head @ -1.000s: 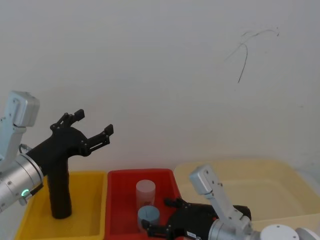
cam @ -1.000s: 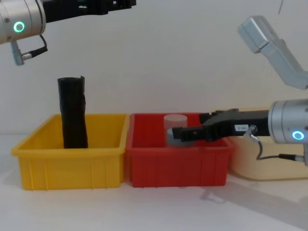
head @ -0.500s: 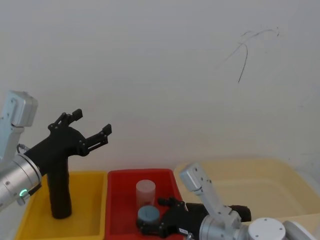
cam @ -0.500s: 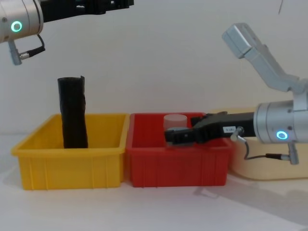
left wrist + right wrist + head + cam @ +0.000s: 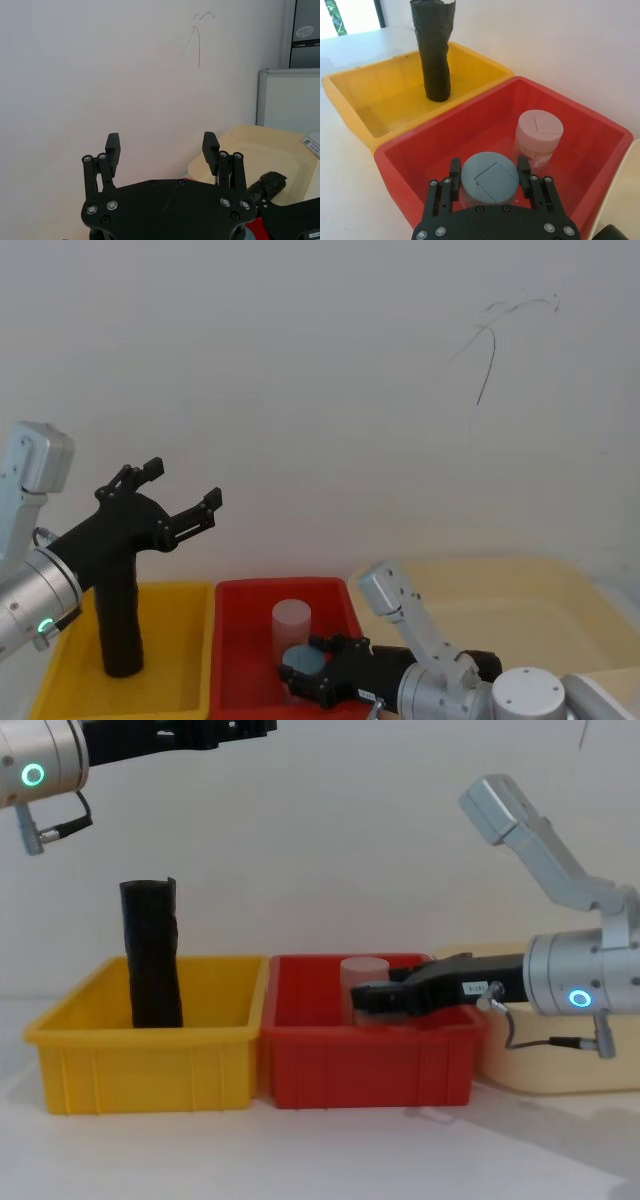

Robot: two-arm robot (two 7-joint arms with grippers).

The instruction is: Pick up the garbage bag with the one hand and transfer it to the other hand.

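Observation:
A tall black crinkled roll of garbage bags [image 5: 152, 955] stands upright in the yellow bin [image 5: 150, 1065]; no label band shows on it [image 5: 435, 55]. A second black roll [image 5: 267, 184] lies in the beige tub [image 5: 540, 610], half hidden behind my right arm. My left gripper [image 5: 183, 485] hangs open in the air above the yellow bin, well over the standing roll, with nothing between its fingers [image 5: 112, 147]. My right gripper [image 5: 489, 170] is low inside the red bin [image 5: 365, 1065], its fingers pressed against both sides of a grey-lidded container [image 5: 489, 177].
A white container with a pink label [image 5: 538, 137] stands in the red bin just beyond the grey-lidded one. The three bins sit side by side, yellow, red, then beige. A plain white wall rises behind them.
My right arm swung leftward and its gripper settled around the grey-lidded container in the red bin. The left gripper held essentially still and stays open.

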